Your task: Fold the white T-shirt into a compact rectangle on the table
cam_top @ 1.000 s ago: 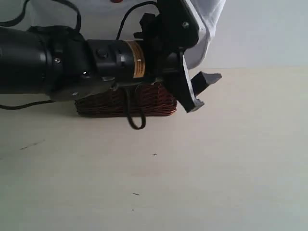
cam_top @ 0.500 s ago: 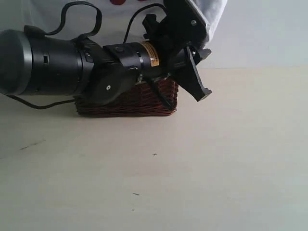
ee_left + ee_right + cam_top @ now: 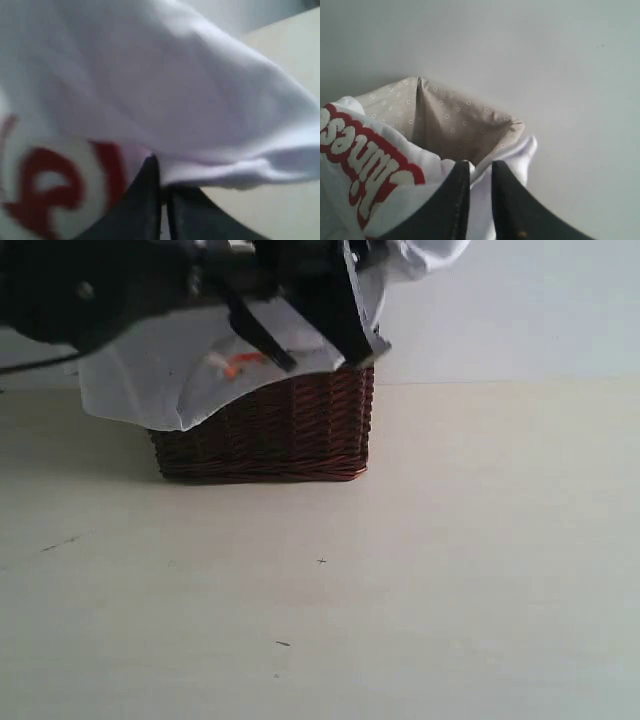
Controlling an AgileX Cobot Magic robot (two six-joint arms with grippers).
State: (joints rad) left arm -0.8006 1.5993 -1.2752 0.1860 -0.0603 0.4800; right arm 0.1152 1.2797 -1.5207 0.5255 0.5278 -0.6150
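Left arm [image 3: 90, 285]: black, bulky rounded casing, thin black cable [image 3: 40, 364]
Left hand [image 3: 161, 170]: two matte black tapered fingers [image 3: 140, 200]
Right hand [image 3: 476, 167]: two smooth black fingers [image 3: 452, 200]

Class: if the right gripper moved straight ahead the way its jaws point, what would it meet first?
Most likely the white T-shirt bunched just past the right gripper; behind it, the basket's dotted lining.

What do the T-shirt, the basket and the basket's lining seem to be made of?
T-shirt: soft matte knit, probably cotton; it drapes in loose folds.
Basket: dark brown wicker, faintly glossy; woven rows show.
Lining: thin beige cloth, matte, printed with small pale dots; fibre unclear.
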